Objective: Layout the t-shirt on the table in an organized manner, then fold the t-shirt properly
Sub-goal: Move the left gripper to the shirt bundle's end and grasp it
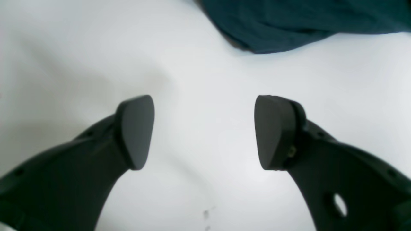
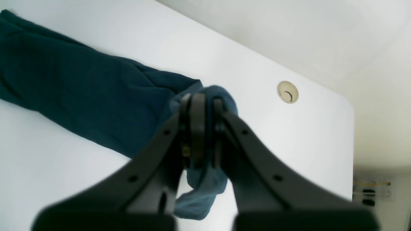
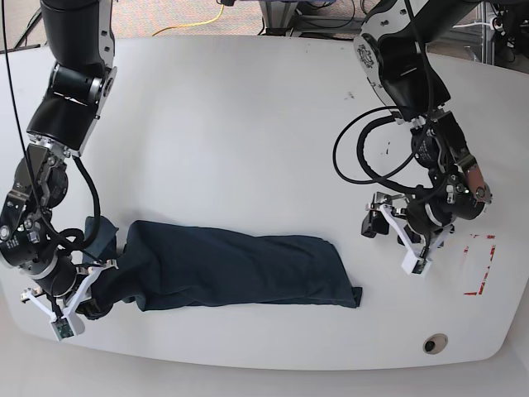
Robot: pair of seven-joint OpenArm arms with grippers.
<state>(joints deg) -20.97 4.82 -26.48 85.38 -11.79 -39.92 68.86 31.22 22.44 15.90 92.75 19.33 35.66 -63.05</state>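
t-shirt (image 3: 240, 273) long axis left–right across table (image 3: 248, 124), right gripper (image 2: 201, 128) pinching one end

Beyond the far edge of the bench lies a speckled pinkish-grey carpet (image 3: 165, 10), with a yellow cable (image 3: 202, 21) snaking across it toward the far middle. More dark cables (image 3: 331, 12) and metal frame legs crowd the floor just right of that. At the far right corner stands some grey equipment (image 3: 504, 33), blurred and hard to make out. In the right wrist view the floor (image 2: 289, 35) past the bench edge looks pale and plain, and low at the right a small white panel (image 2: 372, 191) carries dark plugs and a yellowish wire. The light is bright, even and soft, with faint shadows only.
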